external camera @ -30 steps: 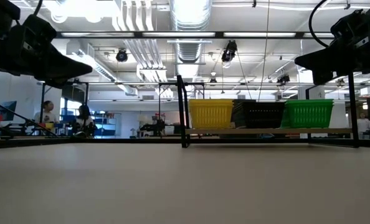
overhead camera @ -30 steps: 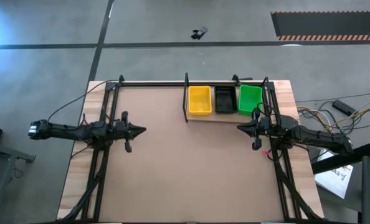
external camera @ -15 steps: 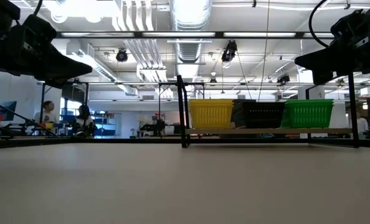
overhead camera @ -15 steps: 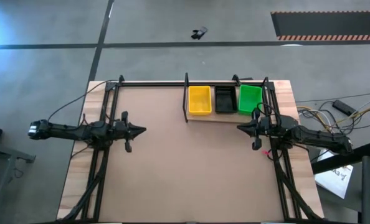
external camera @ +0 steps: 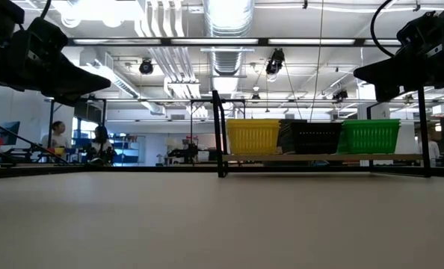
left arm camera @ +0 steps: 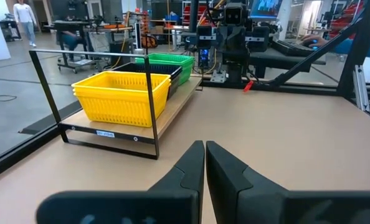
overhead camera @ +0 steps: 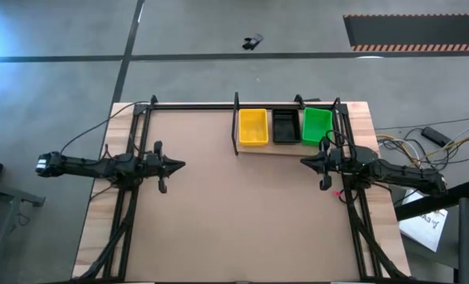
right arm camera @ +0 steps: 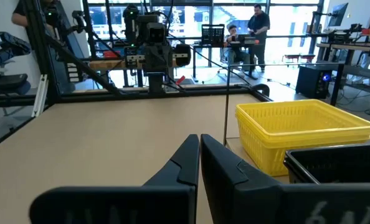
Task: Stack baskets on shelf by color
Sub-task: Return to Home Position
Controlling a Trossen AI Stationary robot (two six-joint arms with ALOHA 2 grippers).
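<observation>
Baskets [external camera: 310,137]: sitting sorted by color on the shelf [overhead camera: 268,148], upper right of center; yellow stack [overhead camera: 253,126], black stack [overhead camera: 284,126], green stack [overhead camera: 317,125], left to right.
Left gripper [overhead camera: 179,165]: hovering mid-left, fingers closed, holding nothing.
Right gripper [overhead camera: 304,162]: hovering just below the shelf's right end, closed, empty.
Left to do: seemingly nothing; sorting looking complete.

— What's the room around you like?
— You've got a grey concrete floor [overhead camera: 219,31] crossed by a dark line [overhead camera: 219,57]. There's a hazard-striped mat [overhead camera: 416,30] at the far right, and loose cables [overhead camera: 396,144] lie nearer.
— And overhead?
— You're under white ducts [external camera: 226,19] and strip lights [external camera: 327,42] on an open ceiling. People [external camera: 56,134] are far off, left.
</observation>
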